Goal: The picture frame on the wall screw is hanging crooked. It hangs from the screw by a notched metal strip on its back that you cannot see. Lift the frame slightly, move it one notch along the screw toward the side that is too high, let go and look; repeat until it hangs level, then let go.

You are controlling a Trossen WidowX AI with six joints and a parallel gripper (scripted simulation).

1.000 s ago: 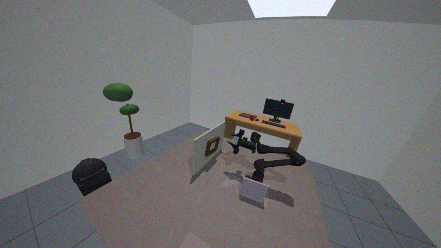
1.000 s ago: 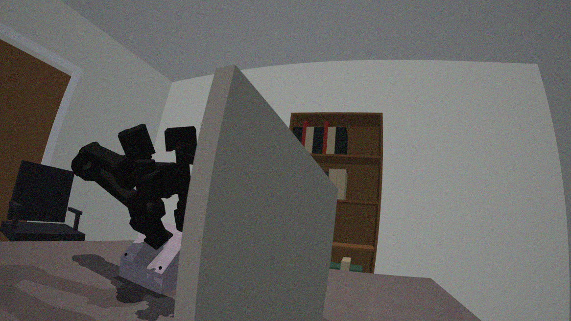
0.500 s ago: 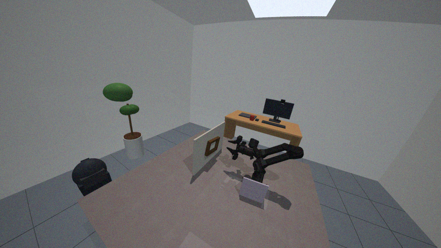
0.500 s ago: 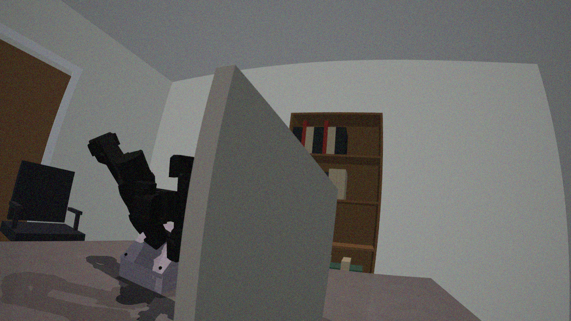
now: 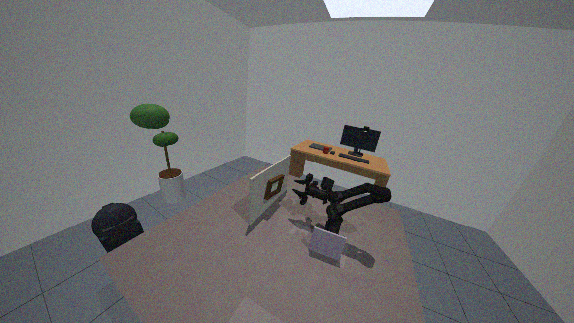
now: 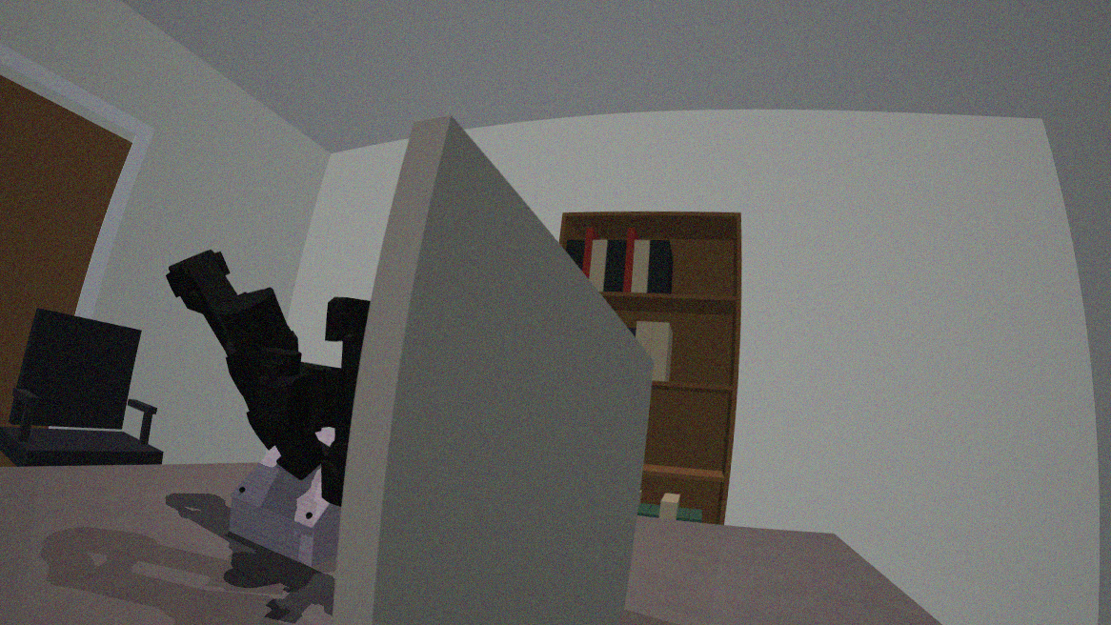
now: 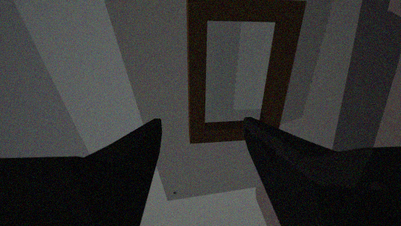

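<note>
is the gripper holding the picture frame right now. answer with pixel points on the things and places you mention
No, the gripper (image 5: 294, 186) (image 7: 202, 124) stands open, with a gap to the picture frame (image 5: 268, 194) (image 7: 198, 83) in the top view.

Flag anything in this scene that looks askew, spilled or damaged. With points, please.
The brown picture frame (image 5: 268, 194) (image 7: 197, 83) looks slightly askew: in the wrist view its bottom edge is not parallel to the lower edge of the upright panel (image 5: 256, 196) (image 6: 513, 388) (image 7: 162, 86). That may partly be perspective. I see no spill or damage.

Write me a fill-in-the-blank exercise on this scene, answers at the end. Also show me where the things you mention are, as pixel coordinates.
The picture frame (image 5: 268, 196) (image 7: 197, 79) is coloured ____. The gripper (image 5: 295, 185) (image 7: 202, 124) has its fingers ____, with nothing between them. On the desk (image 5: 341, 159), the mug (image 5: 326, 150) is coloured ____. The tall unit holding books (image 6: 736, 311) stands behind the upright ____ in the exterior view.

Missing words: brown; apart; red; panel.
</note>
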